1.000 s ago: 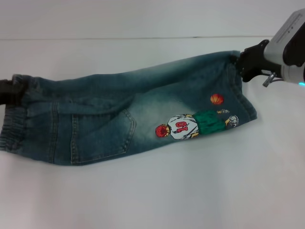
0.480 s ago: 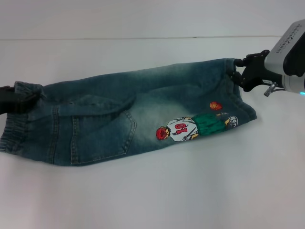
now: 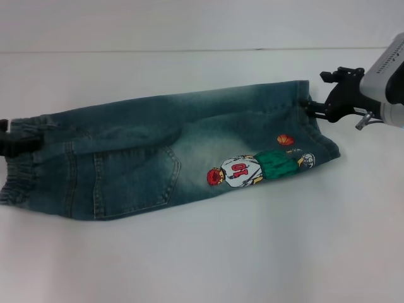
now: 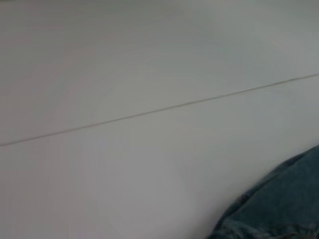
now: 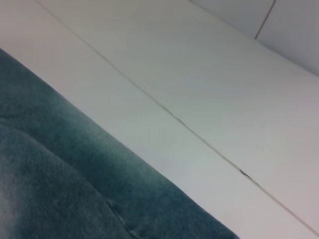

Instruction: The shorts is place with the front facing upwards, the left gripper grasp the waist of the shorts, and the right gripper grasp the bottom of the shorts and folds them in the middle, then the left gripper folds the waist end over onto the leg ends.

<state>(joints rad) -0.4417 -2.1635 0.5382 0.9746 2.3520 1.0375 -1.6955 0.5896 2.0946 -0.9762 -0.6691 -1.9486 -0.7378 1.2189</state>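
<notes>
The blue denim shorts (image 3: pixel 164 158) lie folded lengthwise on the white table (image 3: pixel 202 259), waist at the left and leg ends at the right. A cartoon basketball-player print (image 3: pixel 252 167) faces up near the leg ends. My right gripper (image 3: pixel 320 91) stands open just beside the far corner of the leg hem, with no cloth between its fingers. My left gripper (image 3: pixel 11 142) is a dark shape at the picture's left edge, against the elastic waist. The left wrist view shows a corner of the denim shorts (image 4: pixel 279 209). In the right wrist view, the denim shorts (image 5: pixel 65 174) fill one corner.
A thin seam line (image 3: pixel 189 50) crosses the white table behind the shorts. Bare tabletop lies in front of the shorts and to their right.
The right gripper has opened, let go of the leg hem and drawn back to the right. The hem has settled flat. The left gripper has slid left, and the waist has dropped lower.
</notes>
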